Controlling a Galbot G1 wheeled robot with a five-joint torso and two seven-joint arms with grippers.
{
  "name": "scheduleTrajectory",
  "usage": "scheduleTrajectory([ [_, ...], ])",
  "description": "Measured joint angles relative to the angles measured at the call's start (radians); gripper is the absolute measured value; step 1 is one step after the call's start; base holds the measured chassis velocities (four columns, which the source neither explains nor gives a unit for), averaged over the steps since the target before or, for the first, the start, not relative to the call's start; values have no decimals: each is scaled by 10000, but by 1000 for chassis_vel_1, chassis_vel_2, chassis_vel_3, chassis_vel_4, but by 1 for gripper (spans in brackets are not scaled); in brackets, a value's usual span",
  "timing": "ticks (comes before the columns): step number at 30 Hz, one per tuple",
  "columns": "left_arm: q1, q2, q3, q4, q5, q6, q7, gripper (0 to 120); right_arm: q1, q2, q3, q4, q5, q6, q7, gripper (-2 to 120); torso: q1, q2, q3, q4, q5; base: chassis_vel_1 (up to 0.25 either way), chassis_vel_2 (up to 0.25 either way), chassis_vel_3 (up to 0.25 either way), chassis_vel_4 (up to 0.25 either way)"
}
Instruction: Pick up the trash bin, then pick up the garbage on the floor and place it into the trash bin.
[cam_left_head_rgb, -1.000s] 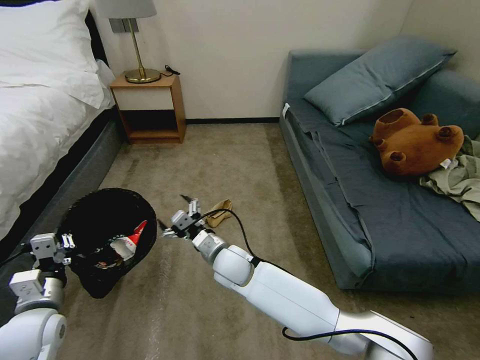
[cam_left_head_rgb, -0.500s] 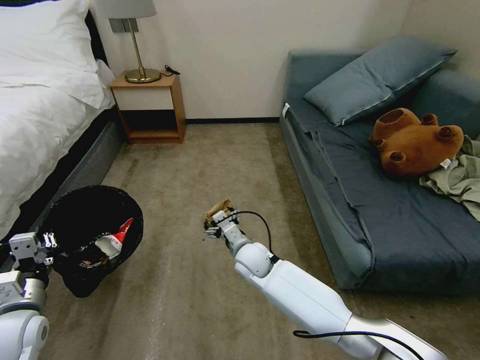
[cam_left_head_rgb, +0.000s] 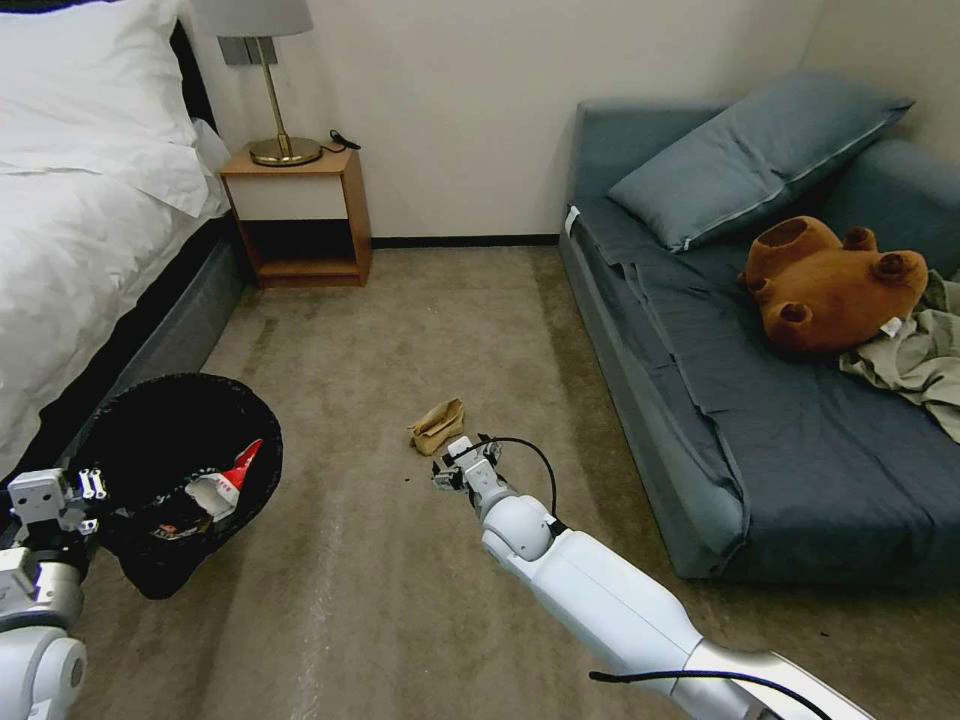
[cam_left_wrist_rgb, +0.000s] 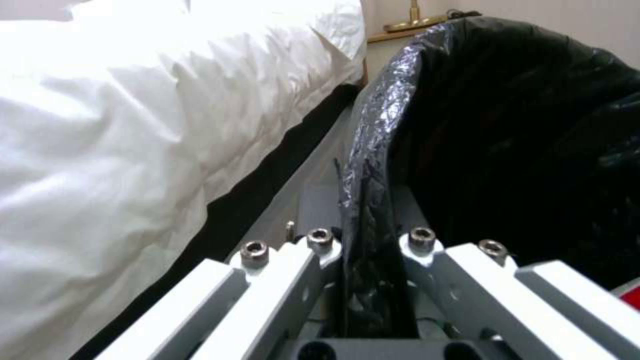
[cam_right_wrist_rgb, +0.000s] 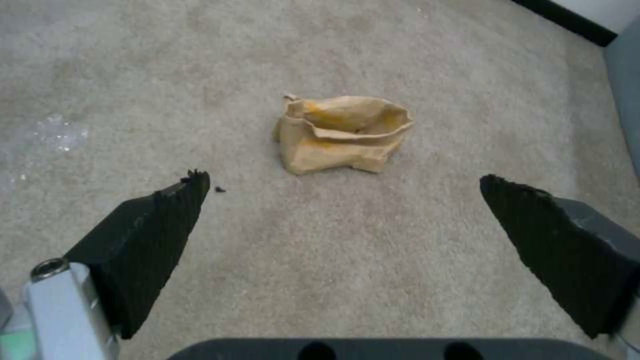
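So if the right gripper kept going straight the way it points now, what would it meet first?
Most likely the crumpled brown paper bag. It lies on the carpet straight ahead of the open right gripper, roughly centred between its fingers, with bare carpet in between. How far off it is remains unclear.

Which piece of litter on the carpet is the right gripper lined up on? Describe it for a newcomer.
On the beige carpet between the white bed and the blue sofa, find the open right gripper. Just beyond it, untouched, lies a crumpled brown paper bag, mouth gaping. It is the sole loose piece on the floor; a red-and-white wrapper lies inside the black-lined trash bin.
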Motion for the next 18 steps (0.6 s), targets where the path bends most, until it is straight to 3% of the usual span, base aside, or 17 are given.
scheduleTrajectory([
  [8, 162, -8, -114, 85, -49, -337, 54, 4, -41, 114, -30, -129, -26, 76, -61, 100, 0, 0, 0, 0, 0, 0, 0, 0, 0],
  [18, 7, 26, -57, 86, -62, -320, 37, 4, -8, 191, -17, -433, -127, 324, -267, 100, 0, 0, 0, -1, 1, 0, 0, 0, 0],
])
